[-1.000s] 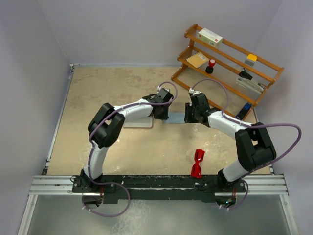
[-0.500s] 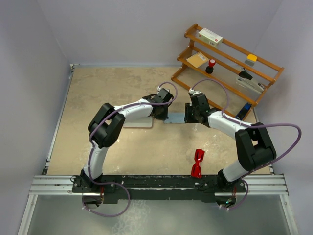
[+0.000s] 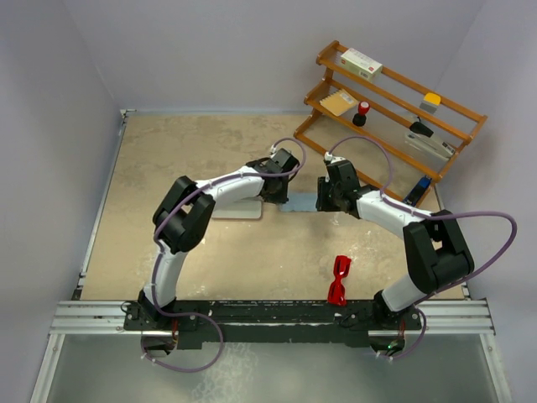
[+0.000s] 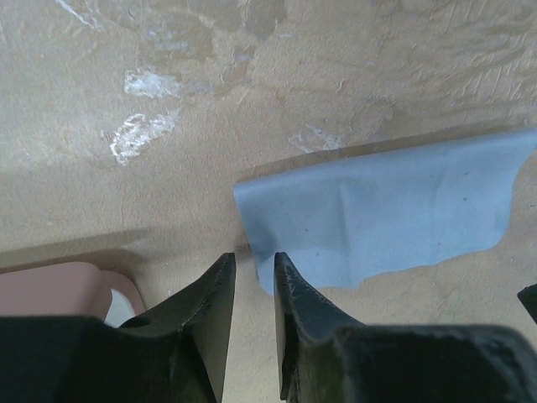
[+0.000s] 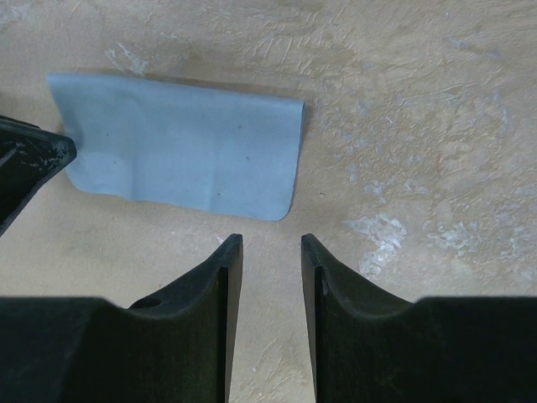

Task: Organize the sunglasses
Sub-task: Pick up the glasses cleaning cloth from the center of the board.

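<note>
The red sunglasses [image 3: 338, 280] lie folded on the table near the right arm's base, away from both grippers. A light blue cloth [image 3: 300, 201] lies flat between the two grippers. My left gripper [image 4: 254, 256] hovers at the cloth's [image 4: 386, 218] near-left corner. Its jaws stand a narrow gap apart with nothing between them. My right gripper [image 5: 271, 239] is open and empty just short of the cloth's [image 5: 180, 151] other end. The pink case [image 4: 50, 290] lies left of the cloth, partly hidden under the left arm in the top view.
A wooden rack [image 3: 394, 105] with small items stands at the back right, close behind the right arm. Grey walls close in the table on the left, back and right. A metal rail [image 3: 84, 317] runs along the near edge. The left gripper's fingertip [image 5: 25, 164] shows in the right wrist view.
The left wrist has shifted slightly at the cloth's left end. The cloth, the sunglasses and the right arm have not moved.
</note>
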